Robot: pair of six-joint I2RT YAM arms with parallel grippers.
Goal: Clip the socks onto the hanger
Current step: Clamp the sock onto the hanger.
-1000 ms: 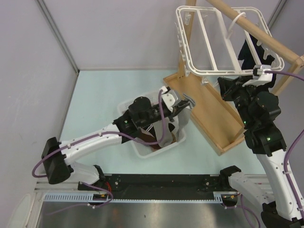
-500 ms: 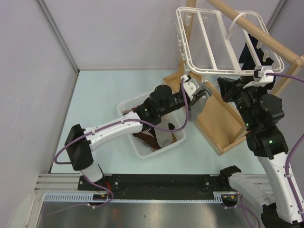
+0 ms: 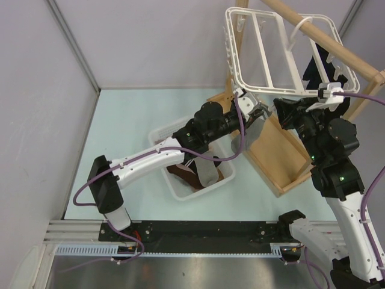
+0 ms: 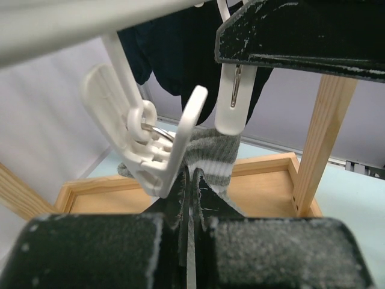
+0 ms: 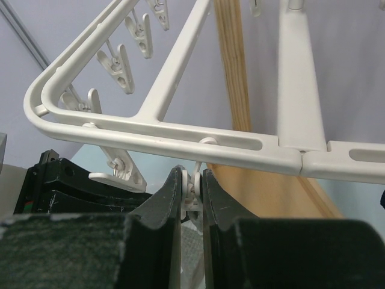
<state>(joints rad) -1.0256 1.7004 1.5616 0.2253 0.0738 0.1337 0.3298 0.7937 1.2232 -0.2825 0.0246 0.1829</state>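
Grey sock (image 4: pixel 213 153), clenched in L gripper (image 4: pixel 189 180), is up at hanger's (image 3: pixel 283 90) near corner, just under a clip (image 5: pixel 194 180) that R gripper (image 5: pixel 191 201) is pinching. Risk: cuff ends up beside clip's mouth, not in it, so sock drops once L lets go.

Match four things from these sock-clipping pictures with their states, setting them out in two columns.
Column one: 1 left pincer; 2 right pincer; 3 black sock; 4 basket.
Column two: A hangs from the hanger; B holds a brown sock; C shut on the grey sock; D squeezing a clip.
Pairs: 1-C; 2-D; 3-A; 4-B.
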